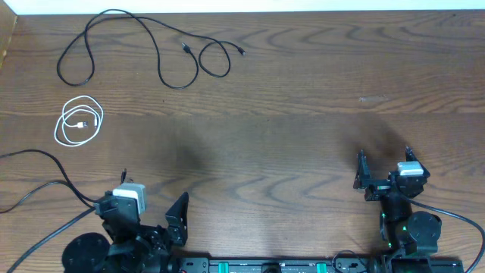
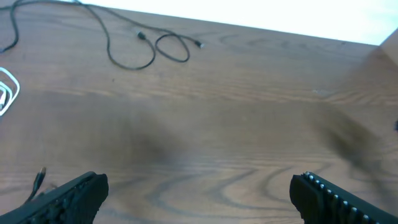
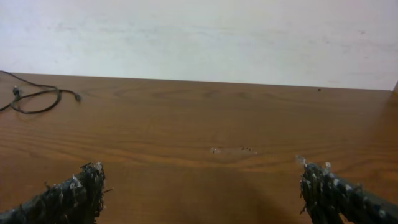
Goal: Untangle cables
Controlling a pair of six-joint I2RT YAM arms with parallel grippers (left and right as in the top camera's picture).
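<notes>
The left hand point(image 1: 151, 193) and the right hand point(image 1: 385, 163) sat at the near edge of the tabletop point(image 1: 265, 114), well apart. Both were open and gripped nothing. In each wrist view the two fingers stood wide at the lower corners, with bare wood between them (left hand point(image 2: 199, 193), right hand point(image 3: 199, 186)). Both hands pointed toward the far edge. A black cable ran in from the left edge to the left hand.

The middle of the tabletop lay open across its full width.

The white cable point(image 1: 79, 123) lay coiled in a small ring near the left edge, ahead of the left hand. The left wrist view caught only part of it point(image 2: 9, 93); the right wrist view did not show it.

The other black cable point(image 1: 157, 57) lay spread in loose loops at the far left, close to the far edge and apart from the white coil. Its two end plugs lay near each other. The left wrist view showed its right-hand loops point(image 2: 111, 53). The right wrist view showed only one small loop point(image 3: 57, 96) and a white wall point(image 3: 199, 31) beyond the far edge.
</notes>
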